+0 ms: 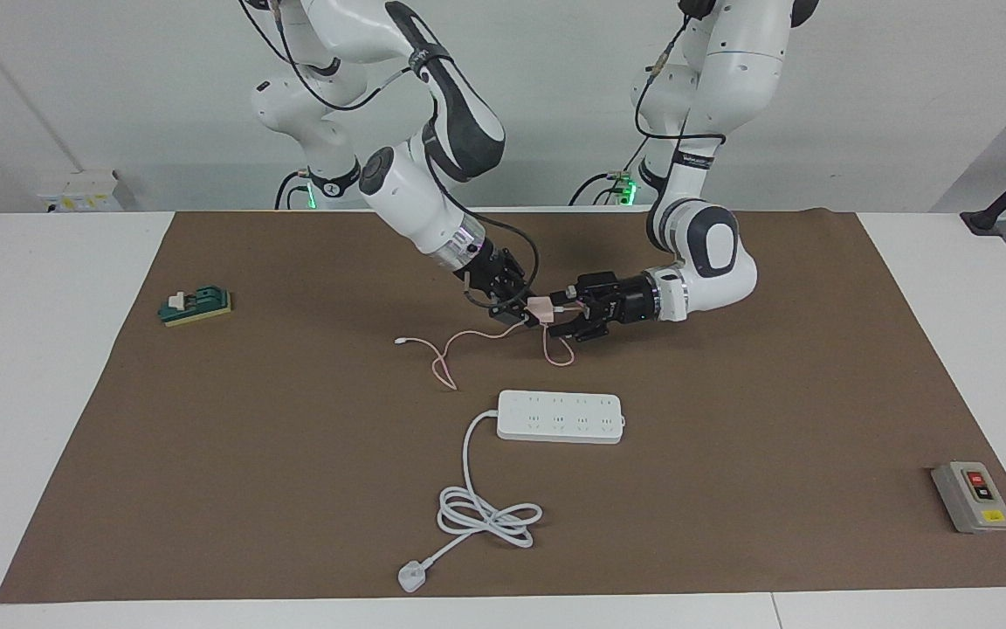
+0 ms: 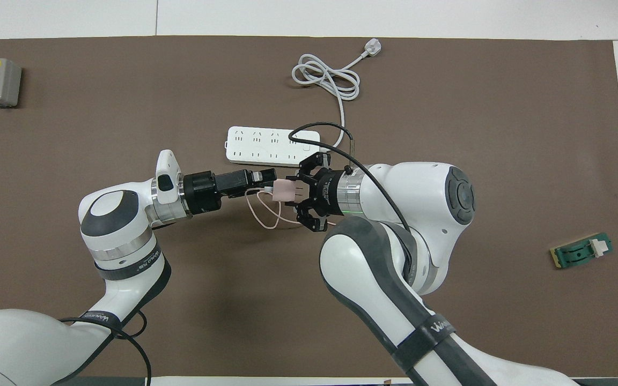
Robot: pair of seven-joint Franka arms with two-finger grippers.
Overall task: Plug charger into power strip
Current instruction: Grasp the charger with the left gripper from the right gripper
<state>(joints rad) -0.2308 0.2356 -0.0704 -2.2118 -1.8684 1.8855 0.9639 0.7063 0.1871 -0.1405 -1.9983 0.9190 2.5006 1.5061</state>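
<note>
Pink charger (image 1: 541, 307), light and rigid with a limp cable, hangs over the tabletop (image 1: 730, 419) nearer the robots than the power strip (image 1: 561, 417), gripped in the right gripper (image 1: 516, 312) jaws. Left gripper (image 1: 575, 318) jaws apparently open around it; not gripping the cube's sides.

Charger (image 1: 541, 307) prongs hidden within right tool (image 1: 527, 312)

The right claw (image 1: 527, 313) (image 2: 297, 194) is held low over the middle of the table, its arm bent sharply at the elbow and the wrist angled down toward the left arm's end. The left claw (image 1: 575, 316) (image 2: 266, 181) meets it nearly tip to tip, forearm lying almost level (elbow folded back toward its base), fingers (image 1: 571, 290) spread apart.
</note>
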